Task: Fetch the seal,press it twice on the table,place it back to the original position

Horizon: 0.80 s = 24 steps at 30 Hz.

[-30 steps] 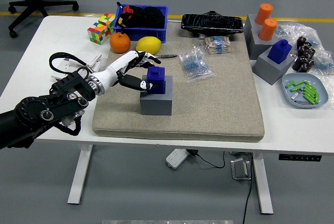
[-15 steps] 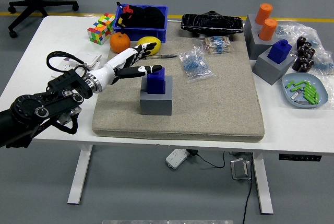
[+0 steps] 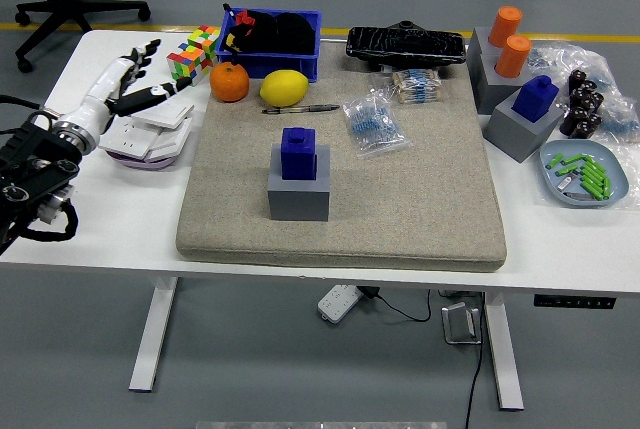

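Seal (image 3: 299, 152) sits on its grey block (image 3: 299, 195) near a pen (image 3: 300, 108); left hand (image 3: 118, 89) fingers spread, empty.

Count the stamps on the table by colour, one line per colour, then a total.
Blue stamps: 2, one on the grey block on the mat, one on a grey block at the right.
Orange stamps: 2, and, at the far right corner.
Total: 4

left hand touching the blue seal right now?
No. The left hand hangs open over the table's left side, well apart from the blue seal sitting in its grey block holder.
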{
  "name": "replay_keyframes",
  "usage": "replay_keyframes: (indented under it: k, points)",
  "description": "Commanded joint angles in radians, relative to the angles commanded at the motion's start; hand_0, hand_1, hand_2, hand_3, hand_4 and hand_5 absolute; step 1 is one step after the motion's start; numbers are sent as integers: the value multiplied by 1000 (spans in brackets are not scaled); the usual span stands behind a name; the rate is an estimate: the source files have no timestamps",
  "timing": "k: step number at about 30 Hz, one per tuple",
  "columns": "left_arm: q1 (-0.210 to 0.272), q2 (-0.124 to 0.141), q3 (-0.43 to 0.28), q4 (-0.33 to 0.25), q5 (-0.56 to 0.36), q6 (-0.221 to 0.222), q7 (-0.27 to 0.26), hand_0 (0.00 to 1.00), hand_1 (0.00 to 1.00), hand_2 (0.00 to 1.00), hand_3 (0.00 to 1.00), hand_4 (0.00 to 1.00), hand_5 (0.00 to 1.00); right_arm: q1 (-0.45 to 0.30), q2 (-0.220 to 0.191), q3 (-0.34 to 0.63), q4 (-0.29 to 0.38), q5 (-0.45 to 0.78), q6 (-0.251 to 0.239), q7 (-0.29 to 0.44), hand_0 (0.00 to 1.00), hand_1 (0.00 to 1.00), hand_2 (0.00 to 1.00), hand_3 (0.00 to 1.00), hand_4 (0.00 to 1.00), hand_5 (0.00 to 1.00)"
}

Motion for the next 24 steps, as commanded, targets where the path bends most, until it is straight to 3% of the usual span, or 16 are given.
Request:
replay_keyframes:
  k: [5, 8, 24]
  points:
    - [0, 15, 56, 94, -70, -11, 24, 908, 929, 923, 905, 916, 484, 0, 2, 6, -1, -2, 0, 0, 732, 682, 652, 617, 719, 508]
    - [6, 20, 38, 123, -48, -20, 53, 904, 921, 912, 901, 904, 480, 0, 4, 9, -1, -3, 0, 0, 732, 682, 652, 617, 719, 510]
    - [22, 23, 60, 89, -46, -20, 43, 901, 914, 905, 894, 896, 487, 6, 1, 1, -2, -1, -1, 0, 732, 682, 652, 617, 718, 510]
